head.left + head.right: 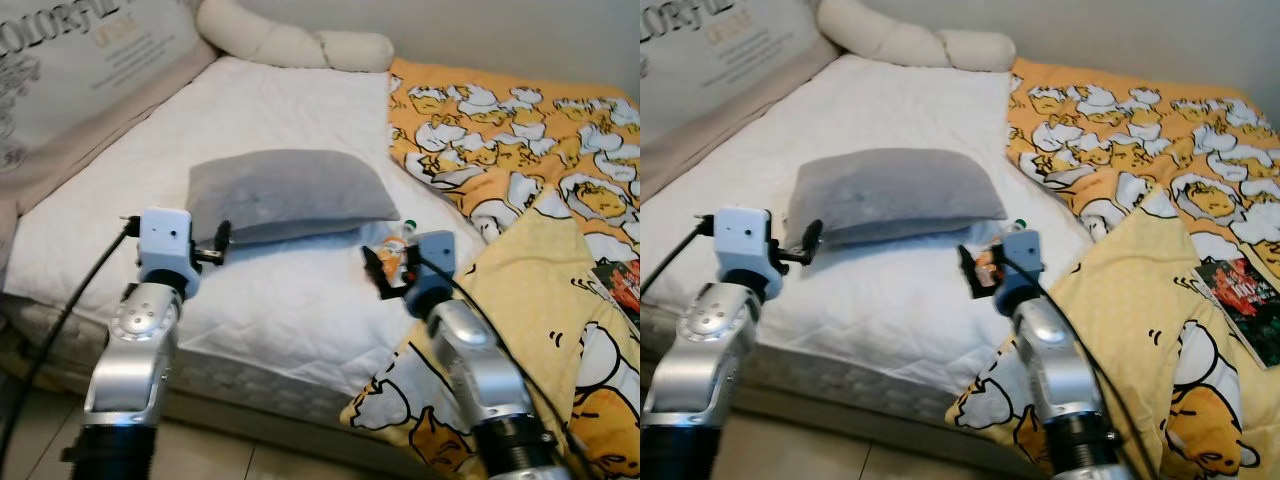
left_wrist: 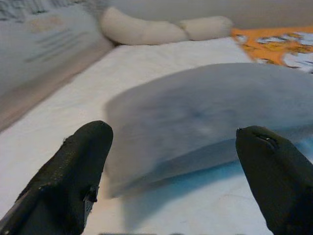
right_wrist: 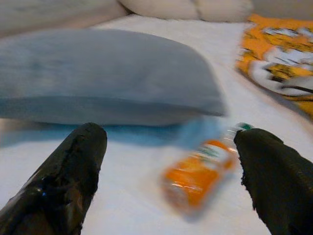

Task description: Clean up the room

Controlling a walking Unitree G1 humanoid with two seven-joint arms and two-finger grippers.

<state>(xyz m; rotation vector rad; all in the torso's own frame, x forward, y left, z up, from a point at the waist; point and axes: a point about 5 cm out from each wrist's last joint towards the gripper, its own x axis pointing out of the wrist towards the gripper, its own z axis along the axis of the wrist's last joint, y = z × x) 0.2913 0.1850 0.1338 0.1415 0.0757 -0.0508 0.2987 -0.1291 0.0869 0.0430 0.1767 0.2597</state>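
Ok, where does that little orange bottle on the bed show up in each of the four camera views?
Left eye view: orange bottle lies on the white sheet just beyond the right gripper, partly hidden by it.
Right eye view: same spot, mostly behind that gripper.
Left wrist view: not in it.
Right wrist view: blurred, ahead of the open jaws.
Shared landmark: the grey pillow, just beyond the bottle.
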